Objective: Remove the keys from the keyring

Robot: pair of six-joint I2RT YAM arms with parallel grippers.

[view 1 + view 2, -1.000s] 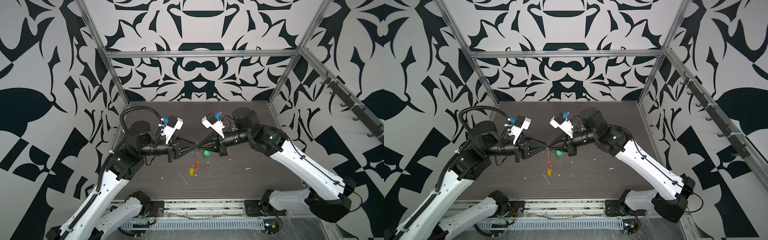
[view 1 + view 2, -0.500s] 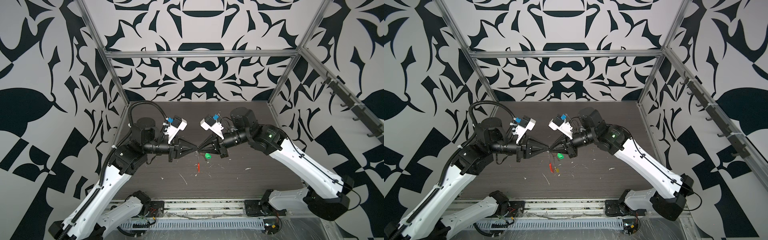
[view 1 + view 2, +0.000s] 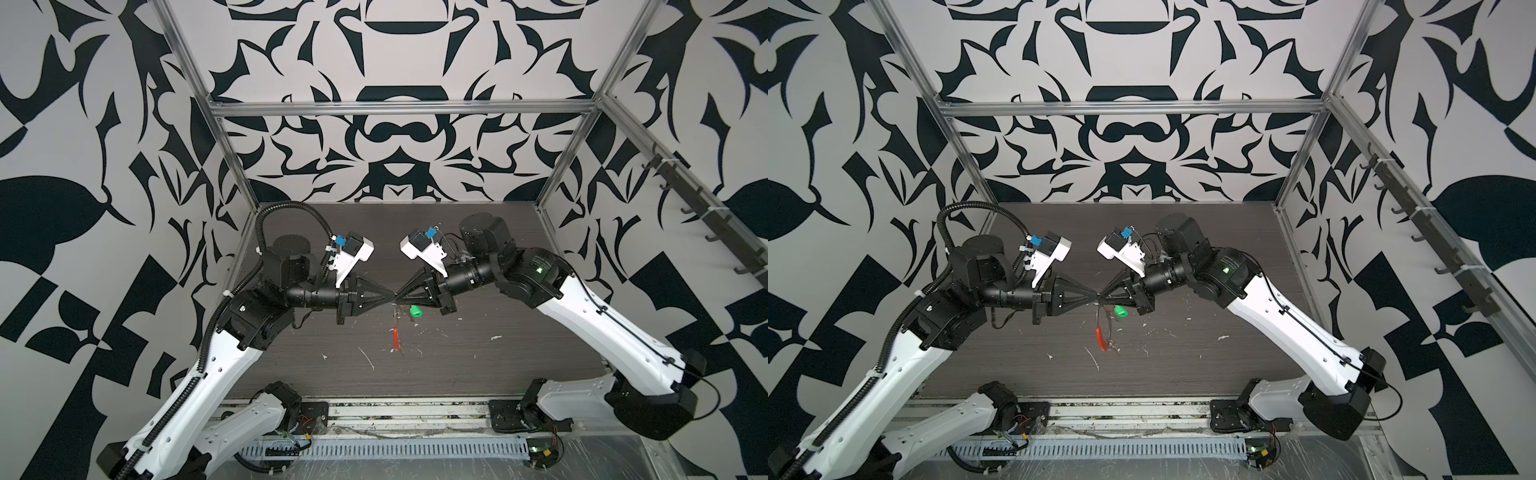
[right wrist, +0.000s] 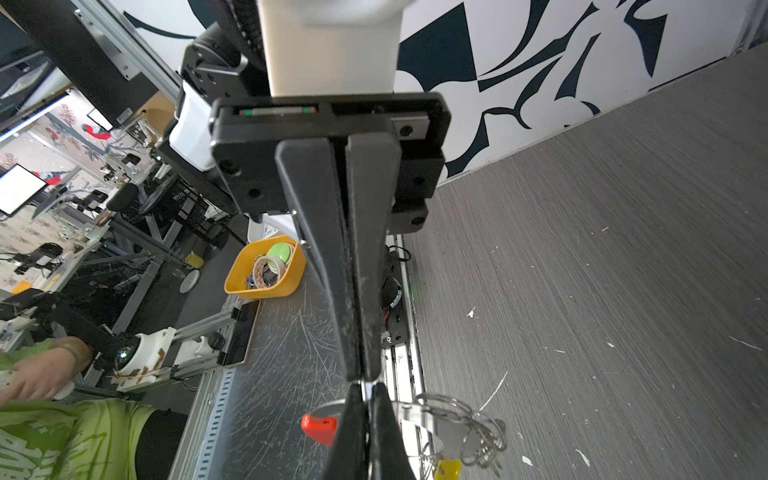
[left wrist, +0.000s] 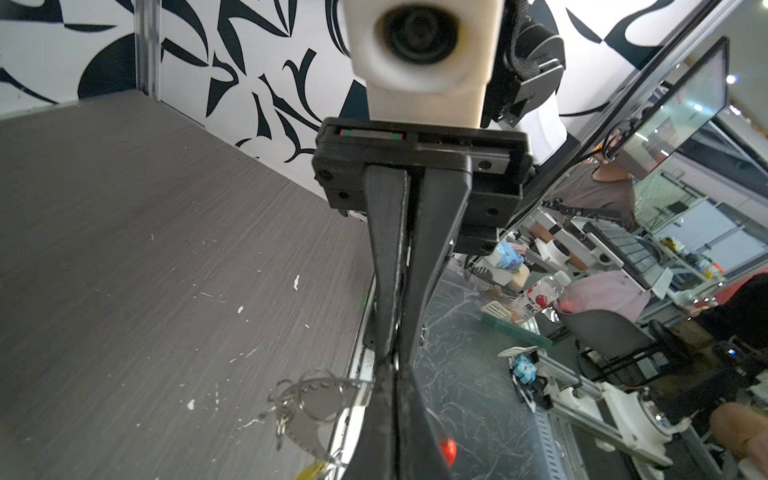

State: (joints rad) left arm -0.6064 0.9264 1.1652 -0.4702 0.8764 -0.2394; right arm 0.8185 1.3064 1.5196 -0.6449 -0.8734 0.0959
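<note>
In both top views my two grippers meet tip to tip above the middle of the dark table (image 3: 457, 365). The left gripper (image 3: 390, 296) (image 5: 394, 368) and the right gripper (image 3: 398, 296) (image 4: 363, 384) are each shut on the thin wire of the keyring. Its red sleeve (image 3: 396, 337) (image 3: 1099, 337) (image 4: 320, 428) hangs below the tips. A bright green key (image 3: 414, 311) (image 3: 1121, 311) hangs just under the right gripper's fingers. A cluster of small silver rings (image 5: 307, 399) (image 4: 465, 428) and a yellow key (image 4: 446, 468) (image 5: 311, 470) dangle beside the tips.
White flecks of debris (image 3: 370, 361) lie scattered on the table in front of the grippers. Aluminium frame posts (image 3: 232, 166) and patterned walls enclose the sides and back. A metal rail (image 3: 395, 415) runs along the front edge. A yellow bin (image 4: 266, 270) sits off the table.
The left gripper's jaws have closed on the keyring wire at the right gripper's tips. The hanging keyring has swung; the yellow key no longer shows in the top views.
</note>
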